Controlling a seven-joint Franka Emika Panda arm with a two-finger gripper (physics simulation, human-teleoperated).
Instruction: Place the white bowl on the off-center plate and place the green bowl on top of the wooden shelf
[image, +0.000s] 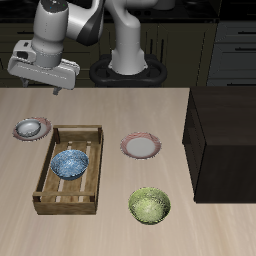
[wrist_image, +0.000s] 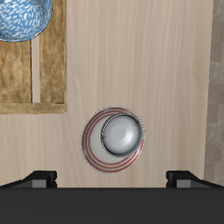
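Note:
The white bowl (image: 31, 127) (wrist_image: 122, 134) sits on the off-center plate (image: 20, 133) (wrist_image: 92, 144), a white plate with a pinkish-red rim beside the crate. My gripper (image: 46, 84) (wrist_image: 112, 179) hangs well above them, open, with nothing between its fingertips (wrist_image: 39, 178). The green bowl (image: 149, 205) rests on the table near the front edge, apart from the gripper. Beside it at the table's side stands the dark wooden shelf (image: 226, 135), its flat top bare.
A pale slatted wooden crate (image: 52, 196) (wrist_image: 26, 83) holds a blue patterned bowl (image: 70, 163) (wrist_image: 21, 17). A second red-rimmed plate (image: 141, 146) lies bare near the table's middle.

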